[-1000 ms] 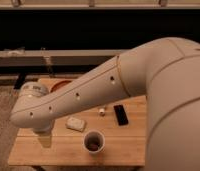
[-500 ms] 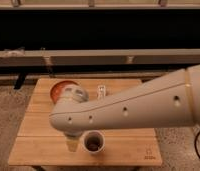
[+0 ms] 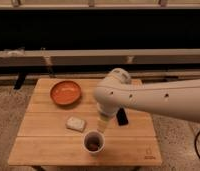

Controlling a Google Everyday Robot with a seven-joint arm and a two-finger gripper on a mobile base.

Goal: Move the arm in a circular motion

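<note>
The cream-white arm (image 3: 158, 100) reaches in from the right edge over the wooden table (image 3: 48, 145), its thick tube segment marked by a row of small dark holes. Its rounded elbow (image 3: 113, 92) hangs over the table's middle right. The gripper (image 3: 103, 124), a small yellowish-tan tip, points down from the elbow, just above and to the right of a white cup (image 3: 93, 142) with dark contents.
An orange bowl (image 3: 66, 93) sits at the table's back left. A small white block (image 3: 75, 123) lies near the middle. A black flat object (image 3: 122, 116) lies partly under the arm. A dark shelf rail (image 3: 93, 56) runs behind the table.
The arm has swung to the right and back across the table; its elbow moved from the left side to the middle right, and the bowl and block are now uncovered.
</note>
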